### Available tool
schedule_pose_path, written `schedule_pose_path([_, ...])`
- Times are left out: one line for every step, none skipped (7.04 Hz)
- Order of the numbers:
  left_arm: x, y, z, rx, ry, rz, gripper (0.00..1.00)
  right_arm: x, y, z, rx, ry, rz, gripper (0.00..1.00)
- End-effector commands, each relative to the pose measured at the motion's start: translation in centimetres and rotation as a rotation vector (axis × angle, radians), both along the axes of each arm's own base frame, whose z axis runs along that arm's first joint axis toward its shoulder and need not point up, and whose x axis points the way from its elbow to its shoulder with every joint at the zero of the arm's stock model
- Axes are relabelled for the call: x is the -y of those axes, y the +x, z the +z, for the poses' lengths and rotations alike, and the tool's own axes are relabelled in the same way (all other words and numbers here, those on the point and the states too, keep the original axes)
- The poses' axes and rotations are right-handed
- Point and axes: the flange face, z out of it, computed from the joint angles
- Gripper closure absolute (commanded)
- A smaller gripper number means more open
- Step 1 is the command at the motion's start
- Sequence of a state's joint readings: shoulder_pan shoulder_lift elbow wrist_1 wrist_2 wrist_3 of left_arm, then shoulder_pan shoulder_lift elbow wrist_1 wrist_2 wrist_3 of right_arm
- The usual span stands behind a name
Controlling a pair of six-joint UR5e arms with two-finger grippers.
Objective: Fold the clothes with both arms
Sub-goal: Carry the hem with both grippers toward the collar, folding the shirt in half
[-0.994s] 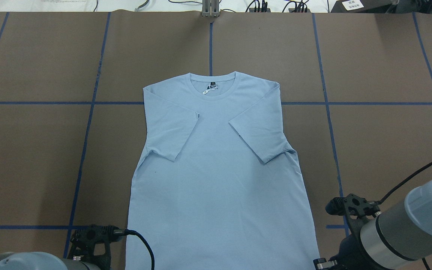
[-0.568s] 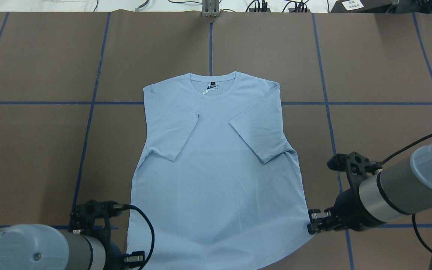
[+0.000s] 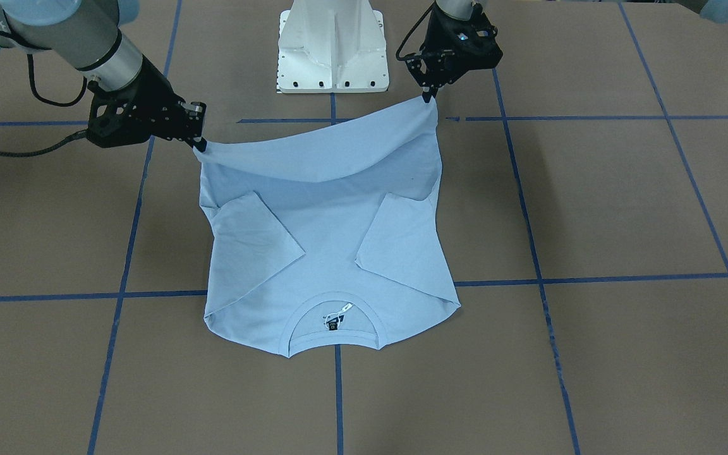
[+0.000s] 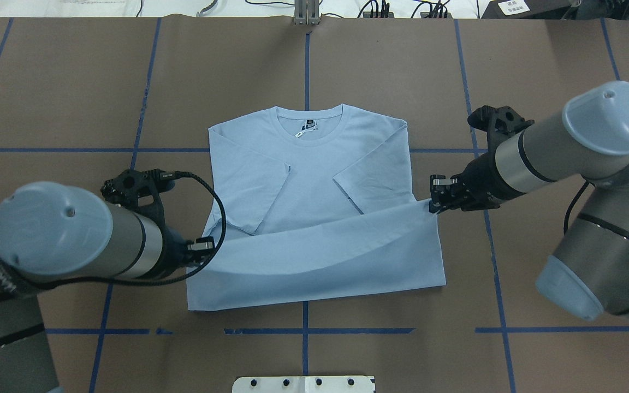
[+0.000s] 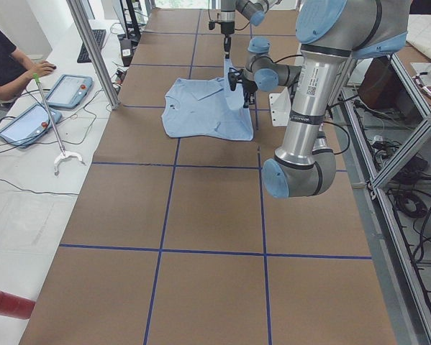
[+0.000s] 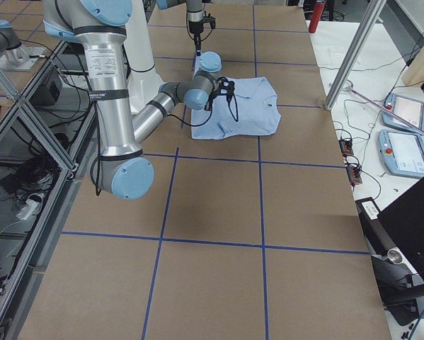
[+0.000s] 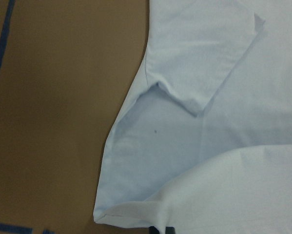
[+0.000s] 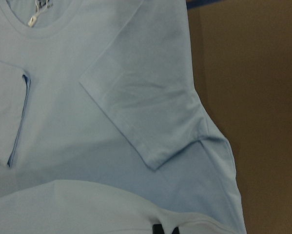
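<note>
Brown table point(image 4: 47, 82): T-shirt point(image 4: 314, 174), collar point(image 4: 309, 143) pointing away from robot base point(image 4: 303, 383); left gripper point(image 4: 207, 253), right gripper point(image 4: 433, 204) apparently pinching its hem point(image 4: 347, 224).

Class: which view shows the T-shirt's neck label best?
Exterior front-facing: the collar lies nearest that camera, so the neck label shows white and dark parts. Overhead shows it smaller; the right wrist view clips it at the top edge; the left wrist view misses it; side views are too distant.

A robotics lab; a long brown table point(image 5: 215, 208) gridded with blue tape point(image 4: 304, 331); a jointed robot arm point(image 5: 323, 86) on a white pedestal point(image 3: 332, 44); aluminium framing point(image 5: 93, 50); teach pendants point(image 6: 408, 152) and loose cables on side benches; a person point(image 5: 1, 65) seated alongside.
</note>
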State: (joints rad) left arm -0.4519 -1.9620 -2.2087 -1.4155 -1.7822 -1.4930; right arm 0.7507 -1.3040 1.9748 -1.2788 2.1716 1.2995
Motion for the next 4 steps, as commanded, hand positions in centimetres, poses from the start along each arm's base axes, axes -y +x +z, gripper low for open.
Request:
schedule_pose_path([8.1,-0.7,1.5,0.074,0.04,-0.066,1.0,9.1,-1.1,-0.5,-0.035,-0.001,0.075,1.0])
schedule_pose_path([12.3,-1.0,2.2,0.112,0.062,-0.09,1.0,12.6,-2.0,-0.9,-0.051,-0.017,0.099,1.0])
schedule_pose_path([15.7,-0.5,3.5,0.109,0.092,-0.109,1.0,15.3,-2.3,-0.6,-0.071,-0.035,0.119,1.0])
schedule_pose_path([18.8,1.4,6.4,0.102,0.1,-0.126,1.0,17.7,-2.5,-0.6,-0.085,-0.044,0.133,1.0])
